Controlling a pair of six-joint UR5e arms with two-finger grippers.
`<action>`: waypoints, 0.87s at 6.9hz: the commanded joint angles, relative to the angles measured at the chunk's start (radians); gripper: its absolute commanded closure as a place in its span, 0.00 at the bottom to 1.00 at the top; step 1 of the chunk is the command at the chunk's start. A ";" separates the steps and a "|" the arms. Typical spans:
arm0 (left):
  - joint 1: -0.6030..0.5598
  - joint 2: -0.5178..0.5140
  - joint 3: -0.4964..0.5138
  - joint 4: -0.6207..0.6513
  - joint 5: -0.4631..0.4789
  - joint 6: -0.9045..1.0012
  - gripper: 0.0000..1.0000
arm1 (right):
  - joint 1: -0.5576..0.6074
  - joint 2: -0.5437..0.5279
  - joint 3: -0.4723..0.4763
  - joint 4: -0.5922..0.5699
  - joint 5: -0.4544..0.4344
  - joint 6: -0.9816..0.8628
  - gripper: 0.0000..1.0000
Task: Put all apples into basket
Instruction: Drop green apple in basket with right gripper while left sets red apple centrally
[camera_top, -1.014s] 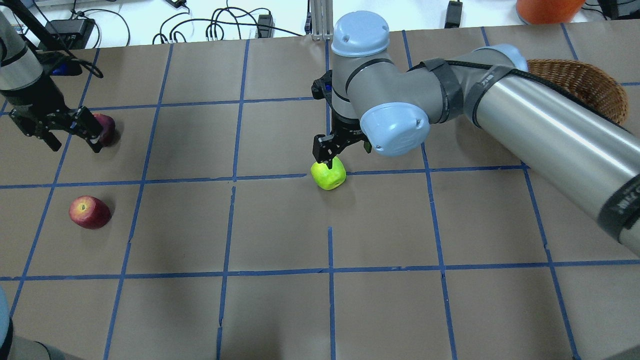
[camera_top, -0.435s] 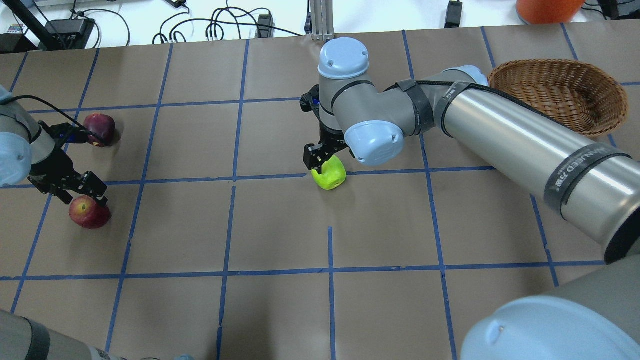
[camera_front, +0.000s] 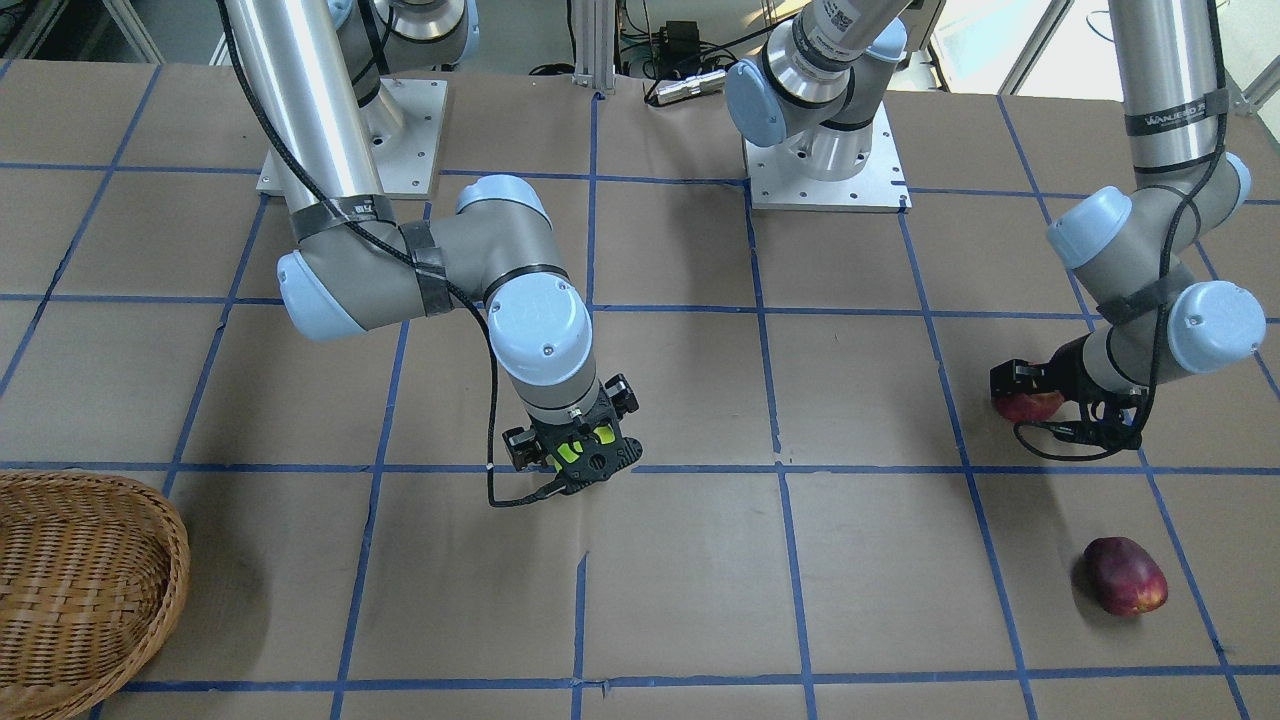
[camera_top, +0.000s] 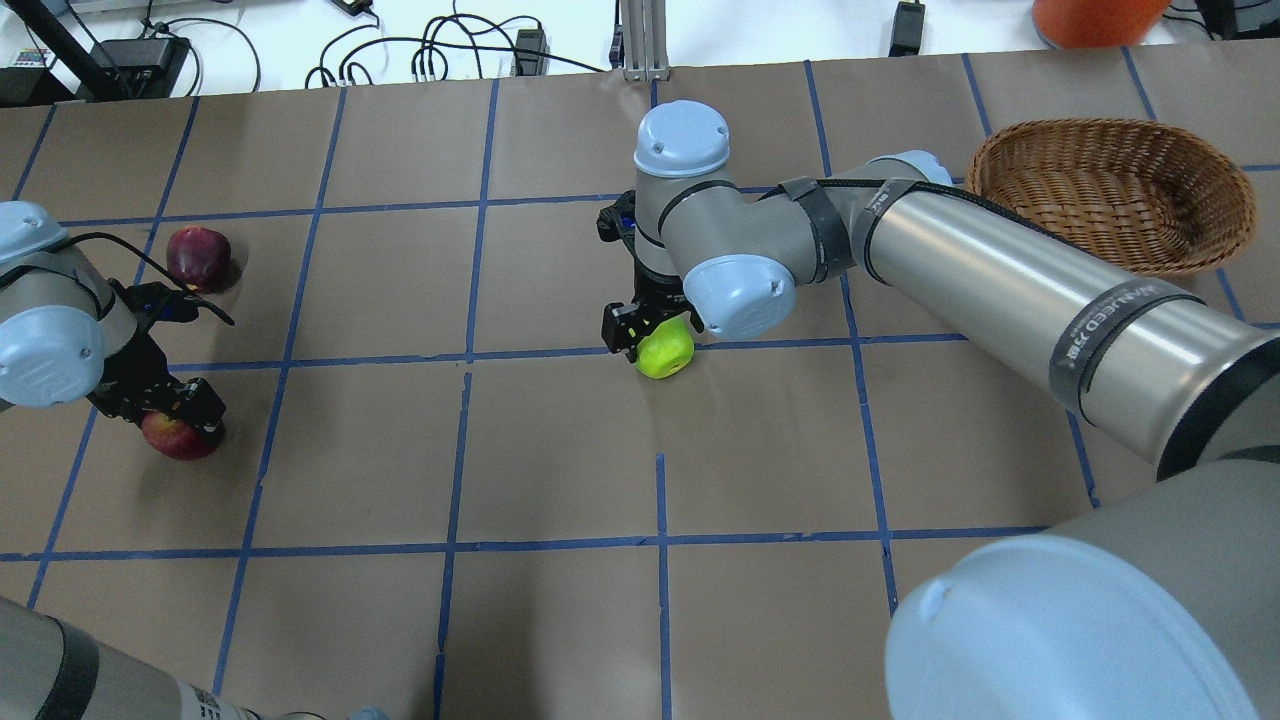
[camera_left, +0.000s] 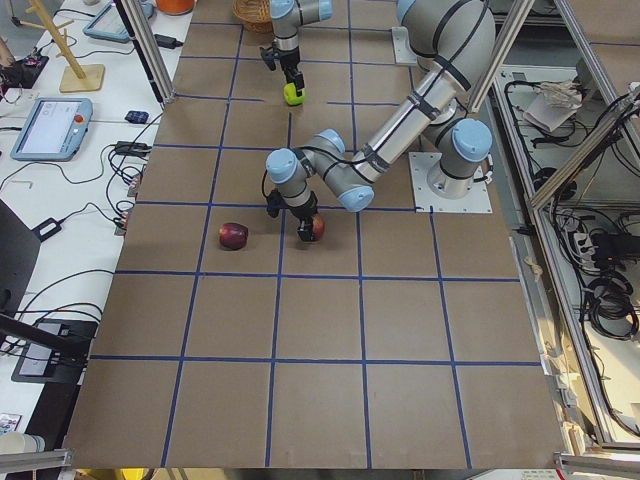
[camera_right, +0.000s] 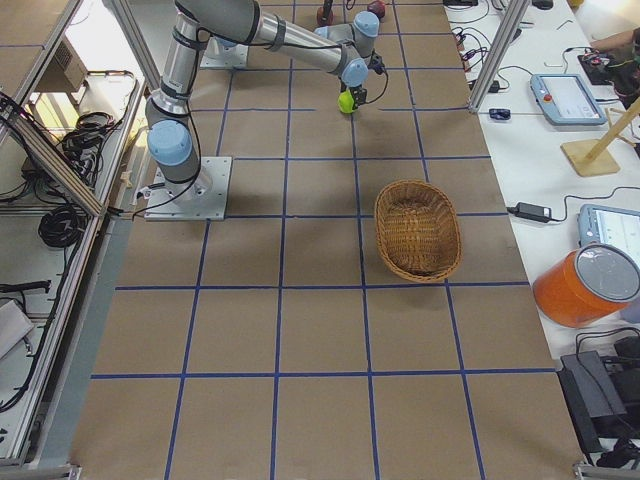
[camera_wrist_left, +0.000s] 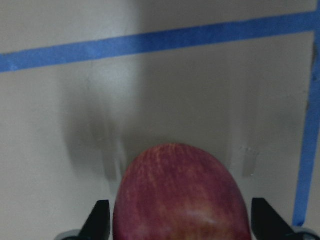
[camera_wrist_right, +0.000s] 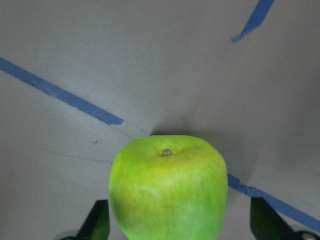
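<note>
Green, smooth apple is best squeezed at its wide sides. The right claw and left claw are spread open.

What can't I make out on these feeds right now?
Lime-green apple: front-facing view, mostly hidden by the right gripper.
Red round apple: overhead, half covered by the left gripper.
Woven wicker basket: front-facing view, cut off at the corner.
Jaws' contact: cropped by both wrist views' bottom edges.

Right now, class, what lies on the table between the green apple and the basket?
Only brown paper with blue tape lines lies between the green apple and the basket; the exterior right view shows it.
</note>
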 joint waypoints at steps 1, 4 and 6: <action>-0.021 0.018 0.036 -0.027 -0.056 -0.021 1.00 | -0.004 0.023 -0.013 -0.040 -0.010 0.019 0.33; -0.221 0.025 0.311 -0.376 -0.143 -0.350 1.00 | -0.089 -0.052 -0.085 0.017 -0.120 0.025 1.00; -0.456 0.004 0.341 -0.378 -0.237 -0.693 1.00 | -0.349 -0.082 -0.245 0.236 -0.194 -0.009 1.00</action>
